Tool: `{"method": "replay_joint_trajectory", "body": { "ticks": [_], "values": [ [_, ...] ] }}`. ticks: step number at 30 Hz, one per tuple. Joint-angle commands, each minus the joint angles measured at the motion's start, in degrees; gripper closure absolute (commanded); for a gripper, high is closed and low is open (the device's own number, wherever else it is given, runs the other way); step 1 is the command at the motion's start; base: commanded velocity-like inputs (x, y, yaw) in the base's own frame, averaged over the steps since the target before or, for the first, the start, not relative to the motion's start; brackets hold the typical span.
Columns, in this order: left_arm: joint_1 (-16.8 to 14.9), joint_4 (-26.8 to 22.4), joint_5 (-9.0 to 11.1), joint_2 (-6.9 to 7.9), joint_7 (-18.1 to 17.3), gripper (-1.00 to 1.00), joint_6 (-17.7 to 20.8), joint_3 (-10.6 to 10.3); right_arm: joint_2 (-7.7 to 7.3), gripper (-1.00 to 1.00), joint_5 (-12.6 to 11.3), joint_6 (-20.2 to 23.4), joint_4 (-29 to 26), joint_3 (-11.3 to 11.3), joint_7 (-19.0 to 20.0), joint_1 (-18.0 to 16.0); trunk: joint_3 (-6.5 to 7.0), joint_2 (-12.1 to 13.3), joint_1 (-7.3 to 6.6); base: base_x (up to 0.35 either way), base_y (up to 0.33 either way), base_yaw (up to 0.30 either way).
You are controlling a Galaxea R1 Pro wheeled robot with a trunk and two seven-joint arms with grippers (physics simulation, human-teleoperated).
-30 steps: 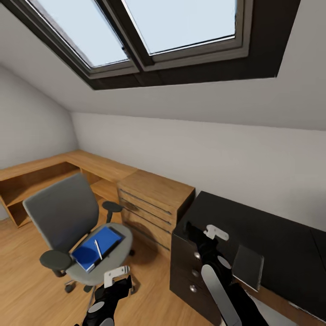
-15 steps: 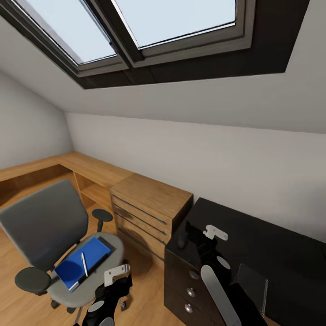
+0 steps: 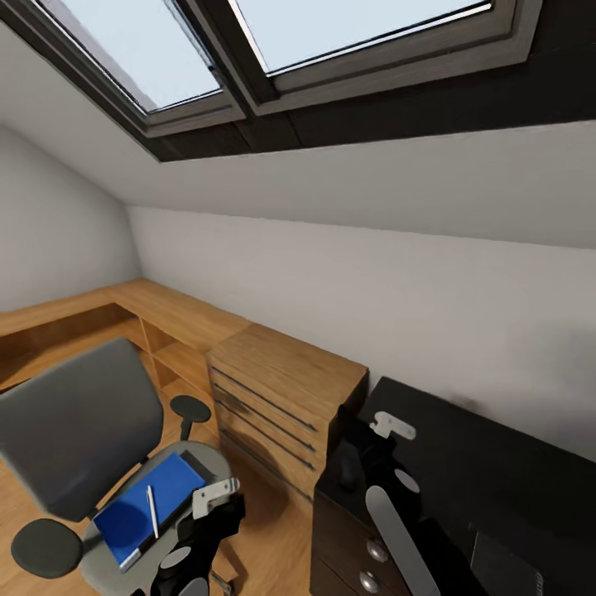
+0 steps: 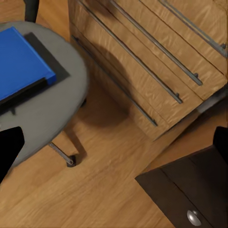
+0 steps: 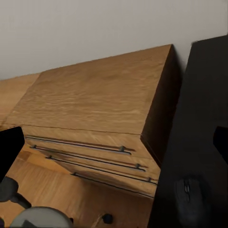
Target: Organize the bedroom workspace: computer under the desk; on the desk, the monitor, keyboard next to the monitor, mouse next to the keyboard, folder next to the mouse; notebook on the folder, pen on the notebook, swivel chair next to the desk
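Reaching for the folder point(image 3: 145, 507) looks like the next step, and several things could go wrong there. The left gripper point(image 4: 114, 147) hangs above the oak floor with its two dark fingertips showing at opposite edges of the left wrist view, so its jaws stand wide apart and hold nothing. The folder lies flat on the seat of the swivel chair point(image 3: 74, 430), off to one side of this gripper and lower, with the pen point(image 3: 152, 511) resting on top of it. If the gripper lifts the folder by one edge, the pen will probably roll off and drop to the floor. A push from the arm could also turn or roll the chair on its casters, carrying the folder away.

The right gripper point(image 5: 114, 140) is also spread wide and empty, and it hovers over the corner of the desk point(image 3: 497, 463), just beside the oak dresser point(image 3: 281, 381). The mouse point(image 5: 191, 195) sits on the black top, below and near this gripper. A careless sweep of the right arm could knock it off the edge. The notebook point(image 3: 505, 567) seems to lie further along the desk, but it is dim.
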Motion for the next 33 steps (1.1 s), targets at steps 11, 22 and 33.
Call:
{"method": "replay_joint_trajectory", "body": {
  "ticks": [11,22,33],
  "values": [
    [-0.09,-7.88,0.29,1.36,0.66,-1.00,0.13,-1.68,3.38,-1.00,18.99,1.35,20.68,3.54,-0.70,-7.50,-0.64,-1.29,0.69,0.018,0.002,0.010],
    [-0.09,-8.97,0.20,1.47,4.57,-1.00,0.07,-3.58,4.07,-1.00,23.75,-5.65,61.04,3.13,6.22,-30.31,-2.61,-5.70,3.10,0.000,0.000,0.000],
    [-0.09,-9.00,0.20,1.46,5.06,-1.00,0.06,-4.06,4.01,-1.00,23.49,-6.83,66.53,2.98,8.24,-30.89,-4.59,-10.11,5.52,0.000,0.000,0.000]
  ]
}}
